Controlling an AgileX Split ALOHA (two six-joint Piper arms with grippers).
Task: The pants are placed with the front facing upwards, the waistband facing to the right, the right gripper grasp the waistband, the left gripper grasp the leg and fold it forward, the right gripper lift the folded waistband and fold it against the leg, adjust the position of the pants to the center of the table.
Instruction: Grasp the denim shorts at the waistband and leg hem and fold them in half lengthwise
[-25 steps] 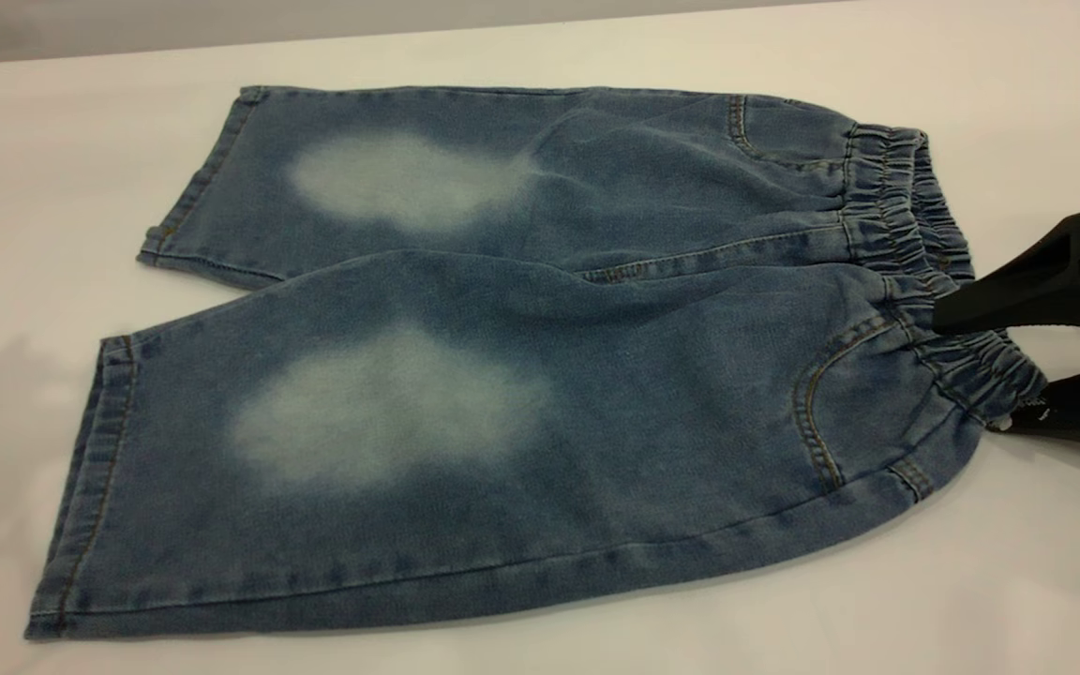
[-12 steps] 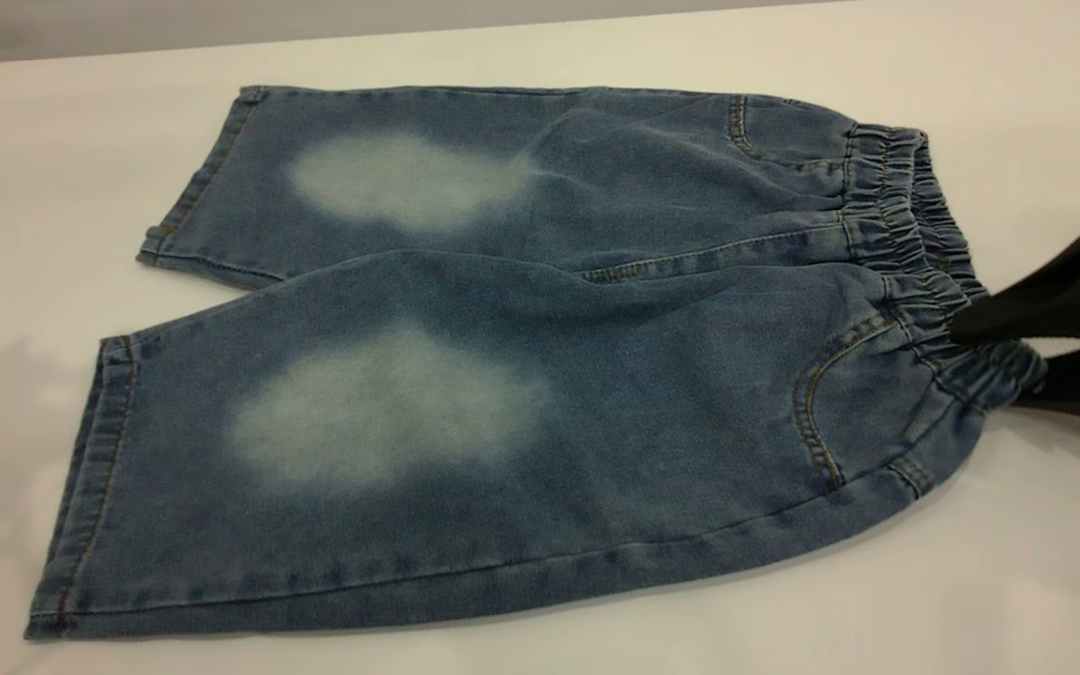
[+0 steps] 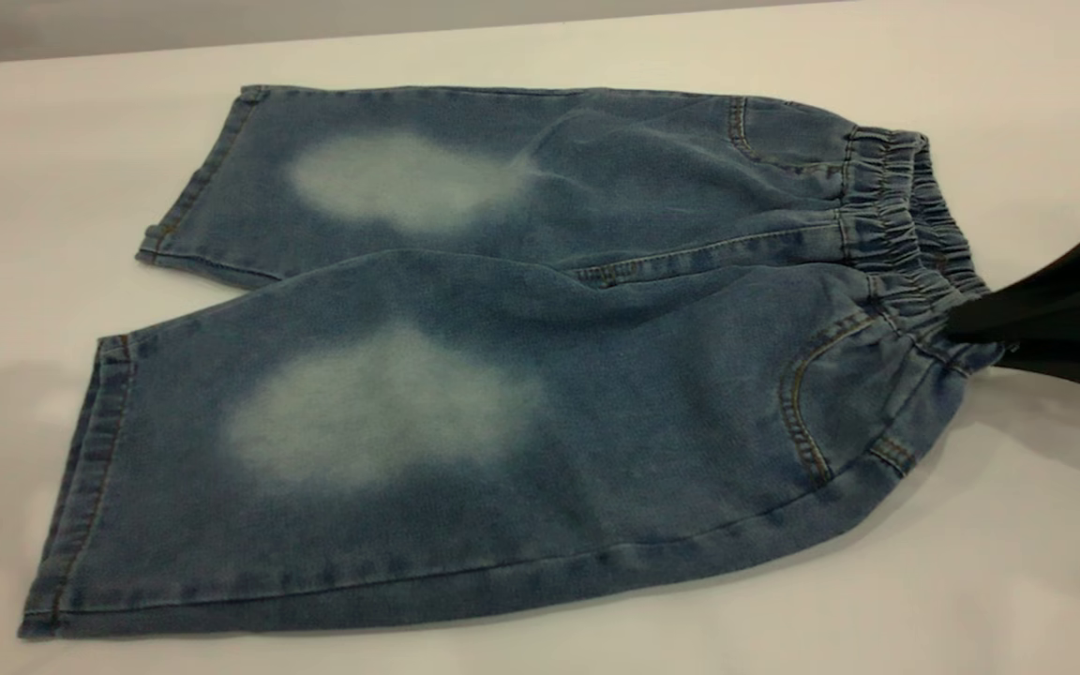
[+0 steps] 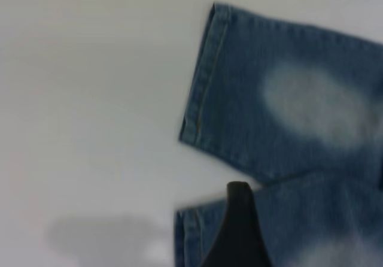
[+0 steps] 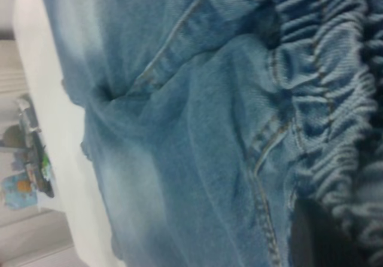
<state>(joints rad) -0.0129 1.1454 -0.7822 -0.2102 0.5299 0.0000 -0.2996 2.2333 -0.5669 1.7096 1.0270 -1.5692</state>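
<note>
Right hand (image 3: 957, 328): my fingers clamped on waistband (image 3: 910, 225). Left hand (image 4: 238, 231): over leg hem, open and empty; seize hem squarely.

Right gripper (image 3: 957, 330) closed onto waistband (image 3: 915, 253), bunching its near corner (image 3: 948, 361) inward, slightly lifted.

You see the short blue denim pants (image 3: 502, 375) lying flat on the large white table (image 3: 81, 141), legs left, gathered elastic waistband (image 3: 906, 234) right.
</note>
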